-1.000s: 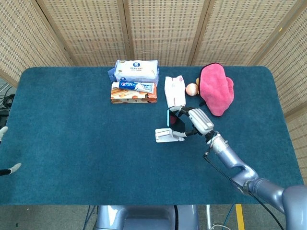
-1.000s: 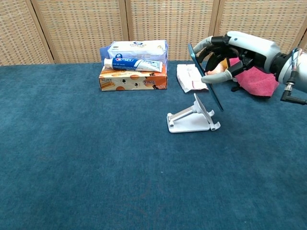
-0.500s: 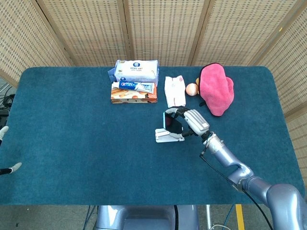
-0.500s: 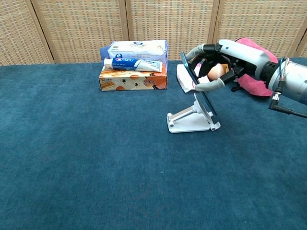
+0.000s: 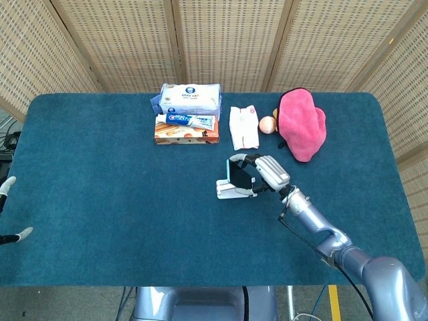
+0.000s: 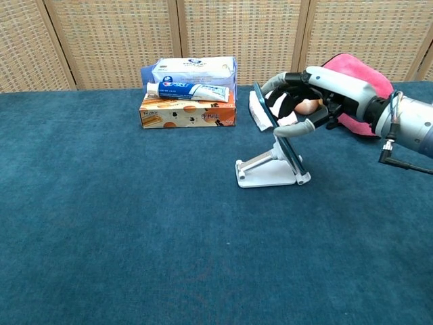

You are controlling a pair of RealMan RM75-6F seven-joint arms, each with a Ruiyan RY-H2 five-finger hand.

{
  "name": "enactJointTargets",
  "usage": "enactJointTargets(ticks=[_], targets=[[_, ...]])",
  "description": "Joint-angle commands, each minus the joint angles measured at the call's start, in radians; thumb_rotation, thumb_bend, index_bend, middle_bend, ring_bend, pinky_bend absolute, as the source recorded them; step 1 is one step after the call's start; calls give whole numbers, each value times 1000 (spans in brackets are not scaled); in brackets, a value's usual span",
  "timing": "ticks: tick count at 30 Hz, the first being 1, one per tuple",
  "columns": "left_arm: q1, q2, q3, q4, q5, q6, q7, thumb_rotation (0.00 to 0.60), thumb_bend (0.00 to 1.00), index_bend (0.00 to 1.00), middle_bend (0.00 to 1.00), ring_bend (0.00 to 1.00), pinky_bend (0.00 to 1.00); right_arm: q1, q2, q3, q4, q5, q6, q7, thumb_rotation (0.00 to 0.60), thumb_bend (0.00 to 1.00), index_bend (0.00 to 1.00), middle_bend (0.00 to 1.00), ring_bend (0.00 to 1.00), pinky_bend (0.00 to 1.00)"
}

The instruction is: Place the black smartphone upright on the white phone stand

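The black smartphone (image 6: pixel 276 127) leans upright against the back plate of the white phone stand (image 6: pixel 268 170), its lower edge down at the stand's front lip. My right hand (image 6: pixel 310 100) still grips the phone from its screen side, thumb along one edge and fingers over the top. From the head view, the phone (image 5: pixel 235 175) sits on the stand (image 5: pixel 231 190) near the table's middle, with the right hand (image 5: pixel 265 172) just right of it. Only the fingertips of my left hand (image 5: pixel 8 208) show at the far left edge, apart and holding nothing.
Behind the stand lie an orange box with a toothpaste tube (image 6: pixel 187 90) and a tissue pack (image 6: pixel 193 68) stacked on it. A white packet (image 5: pixel 243 126), a small peach ball (image 5: pixel 267 124) and a pink cloth (image 5: pixel 301 124) lie at the back right.
My right hand has lowered the phone and brought it left, from hovering above the stand to resting against the stand's back plate.
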Motion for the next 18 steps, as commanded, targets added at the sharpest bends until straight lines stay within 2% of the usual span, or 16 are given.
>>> enactJointTargets(ticks=[1,18], targets=[[-2,0,-1,-1,-1,-2,1,600,0,0,0,0,0,1,-13,-2,20,7,-5,12,600,660,460,541,409,319],[-8,-4,1,9,-10,-12,3,600,0,0,0,0,0,-2,-75,-24,133,18,-15,70,600,755,460,540,409,319]])
